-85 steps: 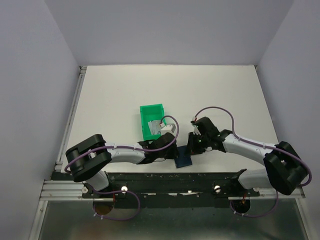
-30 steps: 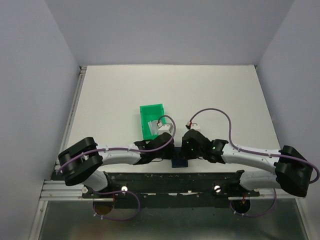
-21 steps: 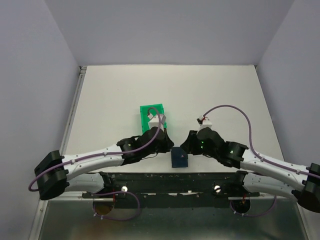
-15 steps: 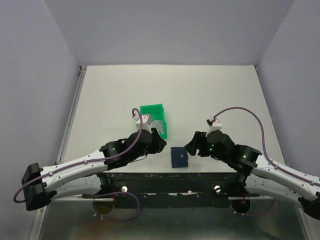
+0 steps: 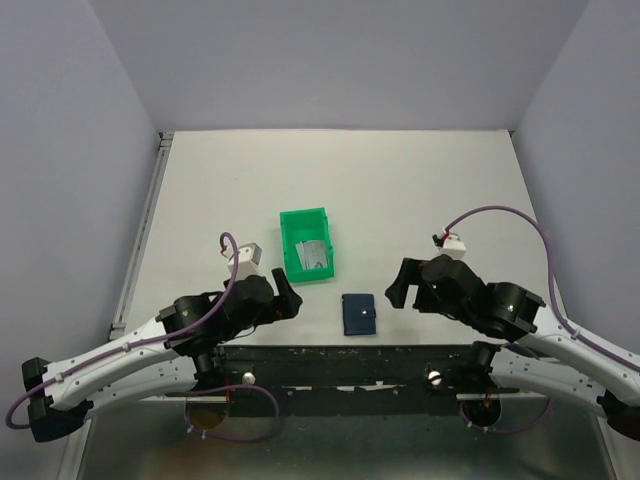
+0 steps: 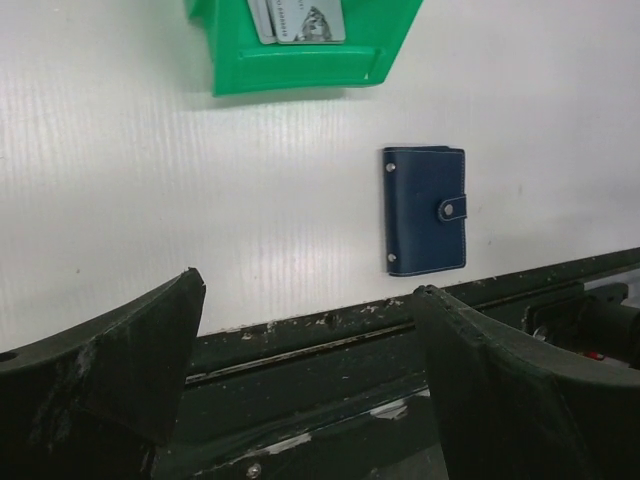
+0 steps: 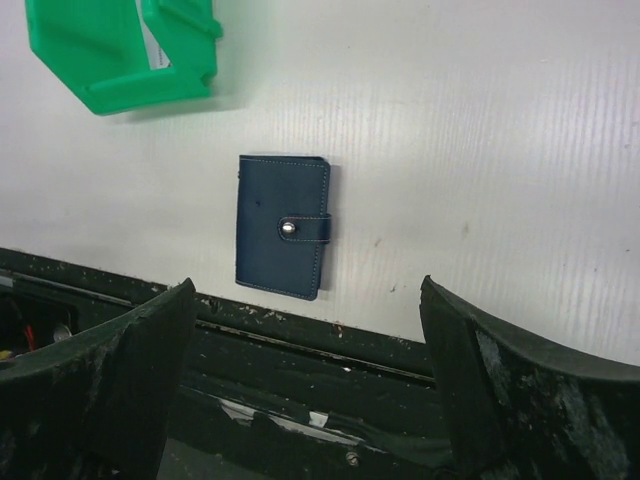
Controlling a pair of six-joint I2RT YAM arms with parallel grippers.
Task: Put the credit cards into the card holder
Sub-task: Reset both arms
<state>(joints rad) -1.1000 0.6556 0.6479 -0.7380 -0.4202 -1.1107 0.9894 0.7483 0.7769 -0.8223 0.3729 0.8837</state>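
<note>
Left pincer (image 6: 308, 292): jaws spread wide, nothing between them. Fingers (image 6: 110, 370) are matte black plastic, scuffed and speckled pale. Right pincer (image 7: 308, 288): same, wide open and empty, same worn black finish.

Card holder (image 5: 359, 313) lies flat on the worktop (image 5: 420, 190) between the two pincers, touching neither. From above, the left pincer sits at its 9 o'clock and the right at its 3. It is folded shut with the snap tab across its edge. It's a navy rectangle, leather-look, with pale stitching round the rim, a shiny stud on the tab and two small rivets on the spine side. It sits close to the black rail at the worktop's near edge.

Green bin (image 5: 303, 216) is at the holder's 11 o'clock, apart from it. It's glossy moulded plastic with an open top and slanted walls.

Credit cards (image 6: 298, 18) are inside the bin, thin pale grey rectangles overlapping. Probably two, but the left wrist frame crops them.

Worktop is white with a fine ribbed texture.
</note>
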